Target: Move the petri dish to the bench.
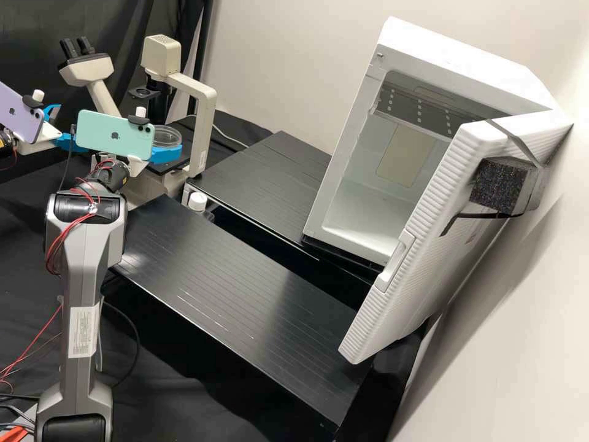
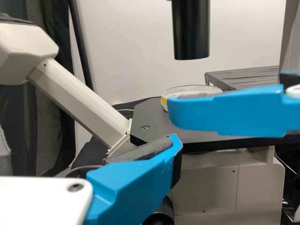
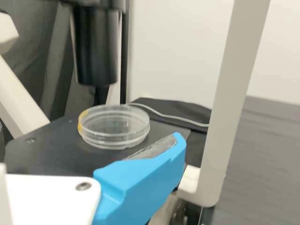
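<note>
Grey arm (image 1: 83, 270), glossy black joints (image 1: 75, 428), looping red wires (image 1: 69, 230), white label (image 1: 82, 331)

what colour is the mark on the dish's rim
Yellow; it shows best in the right wrist view, on the dish.

In the left wrist view, bright blue plastic (image 2: 229, 112) hides part of the clear round petri dish (image 2: 187, 91). In the high view, the left edge cuts off a lilac phone (image 1: 17, 112), and a ribbed white door (image 1: 423, 209) hides part of the boxy white cabinet (image 1: 460, 58).
</note>
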Robot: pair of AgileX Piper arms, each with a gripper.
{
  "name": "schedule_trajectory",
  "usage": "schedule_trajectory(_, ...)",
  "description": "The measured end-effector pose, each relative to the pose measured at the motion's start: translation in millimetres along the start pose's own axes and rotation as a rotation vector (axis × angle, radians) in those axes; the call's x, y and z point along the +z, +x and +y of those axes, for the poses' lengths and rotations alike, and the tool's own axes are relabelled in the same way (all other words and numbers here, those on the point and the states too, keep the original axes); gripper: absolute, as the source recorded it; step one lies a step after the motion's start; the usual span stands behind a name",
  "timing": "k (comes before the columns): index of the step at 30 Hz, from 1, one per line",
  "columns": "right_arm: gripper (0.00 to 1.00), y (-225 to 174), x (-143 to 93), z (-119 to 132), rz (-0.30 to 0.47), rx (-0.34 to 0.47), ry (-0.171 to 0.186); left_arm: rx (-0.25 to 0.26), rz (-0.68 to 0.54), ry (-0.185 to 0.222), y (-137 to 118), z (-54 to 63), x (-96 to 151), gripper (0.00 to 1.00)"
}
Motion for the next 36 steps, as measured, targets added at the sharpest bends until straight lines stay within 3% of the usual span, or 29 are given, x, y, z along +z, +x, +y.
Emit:
schedule_trajectory(9,1.00,11.9,2.5,-16.1,-0.007,-0.009,0.010,0.000,0.000,0.000,0.0,0.0,0.0,1.00)
schedule_trajectory(14,1.00,17.9,3.1,-19.4,-0.023,0.000,0.039,0.000,0.000,0.000,0.0,0.0,0.0,1.00)
schedule_trajectory(20,1.00,25.4,2.7,-23.5,-0.031,-0.006,-0.002,0.000,0.000,0.000,0.0,0.0,0.0,1.00)
schedule_trajectory(36,1.00,47.8,7.8,-31.6,-0.124,-0.016,-0.019,0.000,0.000,0.000,0.0,0.0,0.0,1.00)
